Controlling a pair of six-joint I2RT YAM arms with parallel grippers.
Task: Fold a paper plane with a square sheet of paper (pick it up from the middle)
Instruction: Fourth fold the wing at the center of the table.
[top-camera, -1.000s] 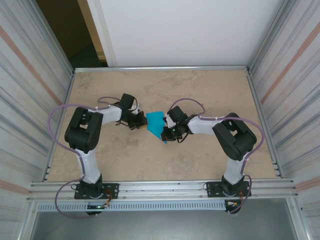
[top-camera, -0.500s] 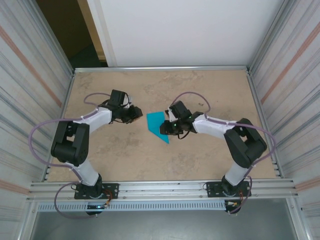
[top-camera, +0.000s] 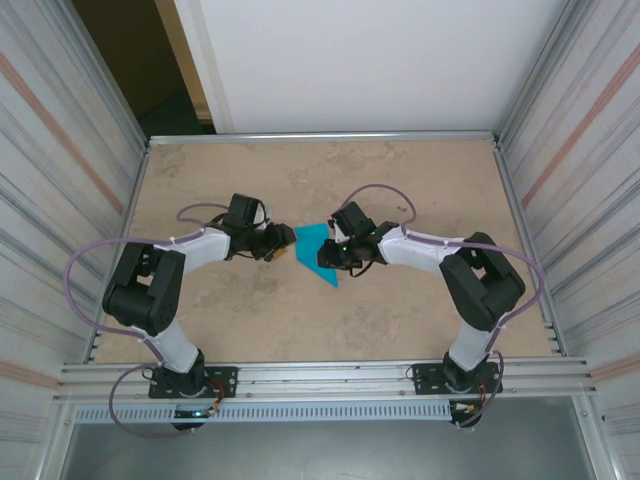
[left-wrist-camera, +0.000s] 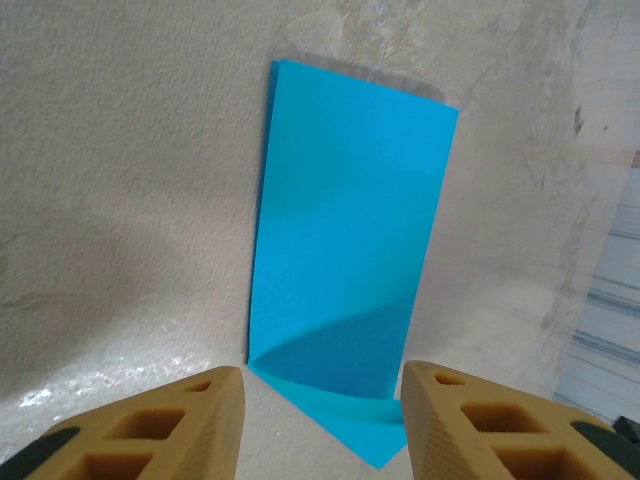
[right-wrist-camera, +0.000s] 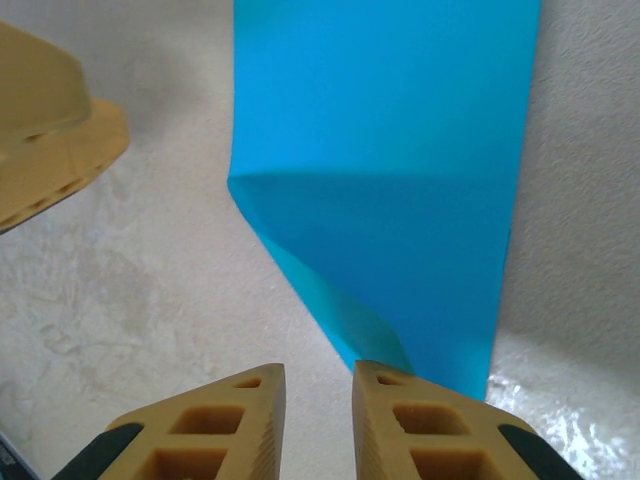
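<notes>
Now, against half a second ago: left gripper (top-camera: 283, 246) still just beside the left edge of the square sheet of paper (top-camera: 313, 250). Partly open, nothing held, fingers (left-wrist-camera: 170, 425) either side of the sheet's near end in the left wrist view. Right gripper (top-camera: 330, 258) at the sheet's right edge as before, narrow gap between fingers (right-wrist-camera: 410, 425), bare table (right-wrist-camera: 120, 290) in that gap, nothing visibly pinched. Sheet in about the same spot, flat on the table between both grippers, creased into a long strip with a pointed flap at one end. Hard to make out: sheet's right edge under the right gripper from above; flap's corner partly behind a finger in the wrist views; far end of sheet cut off at the top of the right wrist view
</notes>
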